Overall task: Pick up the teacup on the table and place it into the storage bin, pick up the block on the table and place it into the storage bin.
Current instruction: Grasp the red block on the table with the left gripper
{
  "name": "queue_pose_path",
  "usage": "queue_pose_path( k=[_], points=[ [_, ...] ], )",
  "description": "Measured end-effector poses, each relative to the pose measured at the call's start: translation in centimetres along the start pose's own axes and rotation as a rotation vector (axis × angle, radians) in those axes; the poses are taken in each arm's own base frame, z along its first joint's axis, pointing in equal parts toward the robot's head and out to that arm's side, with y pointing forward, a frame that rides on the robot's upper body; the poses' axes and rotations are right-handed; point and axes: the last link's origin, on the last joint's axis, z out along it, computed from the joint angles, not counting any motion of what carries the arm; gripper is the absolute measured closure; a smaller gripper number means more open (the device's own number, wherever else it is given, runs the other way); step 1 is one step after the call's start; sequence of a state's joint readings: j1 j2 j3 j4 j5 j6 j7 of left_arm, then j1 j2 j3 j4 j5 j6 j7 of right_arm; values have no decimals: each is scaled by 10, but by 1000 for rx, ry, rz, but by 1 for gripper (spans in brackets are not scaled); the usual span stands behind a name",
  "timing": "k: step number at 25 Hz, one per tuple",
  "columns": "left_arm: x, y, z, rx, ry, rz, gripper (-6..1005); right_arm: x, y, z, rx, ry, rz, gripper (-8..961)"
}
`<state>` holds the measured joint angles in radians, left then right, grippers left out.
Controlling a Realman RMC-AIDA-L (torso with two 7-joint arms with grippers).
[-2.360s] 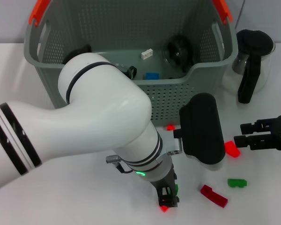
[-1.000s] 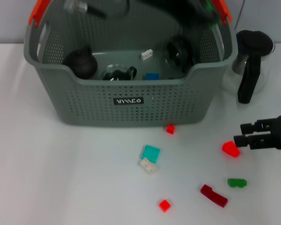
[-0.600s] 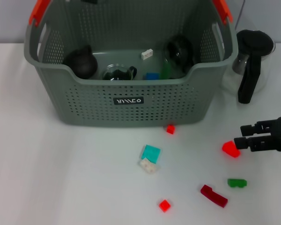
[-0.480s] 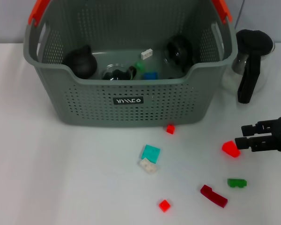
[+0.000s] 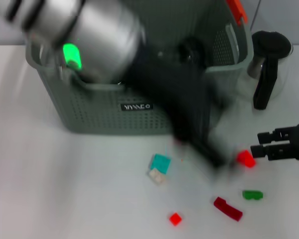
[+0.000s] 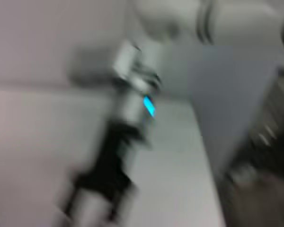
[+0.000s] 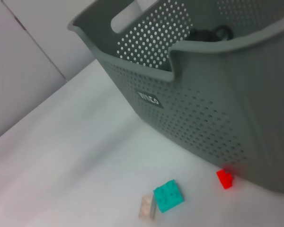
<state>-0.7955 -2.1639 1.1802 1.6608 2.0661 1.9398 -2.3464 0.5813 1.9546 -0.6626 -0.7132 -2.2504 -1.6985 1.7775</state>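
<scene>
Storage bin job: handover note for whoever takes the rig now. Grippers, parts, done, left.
Left gripper: sweeping high in front of the storage bin, blurred, state unreadable.
Right gripper: hovers at the table's right side beside a red block, holding nothing.
Done: dark teaware sits in the bin.
Left on table: teal block, cream block, small red block, dark red piece, green piece. Glass kettle stands right of the bin.
</scene>
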Motion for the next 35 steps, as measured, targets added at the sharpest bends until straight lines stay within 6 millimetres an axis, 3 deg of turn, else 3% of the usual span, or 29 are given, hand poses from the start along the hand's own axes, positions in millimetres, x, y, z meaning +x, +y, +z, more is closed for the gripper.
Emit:
queue_pose_path(
  k=[1,3,8,11,24,35],
  points=[
    [-6,11,10,-37,-61,0,309,0,0,0,-1,0,0,270],
    [-21,24,33,-67,-184,-36,123,0,0,1,0,-2,-1,270],
    [-57,25,75,0,-407,-142,36,1,0,3,2,-3,-3,269],
    [-78,19,100,70,-519,-187,41,2,0,3,6,1,-2,269],
    [-96,13,147,252,-596,-168,58,4,-1,3,9,4,-1,270],
    [-102,15,164,270,-587,-167,66,3,-1,3,14,3,-2,270]
  ],
)
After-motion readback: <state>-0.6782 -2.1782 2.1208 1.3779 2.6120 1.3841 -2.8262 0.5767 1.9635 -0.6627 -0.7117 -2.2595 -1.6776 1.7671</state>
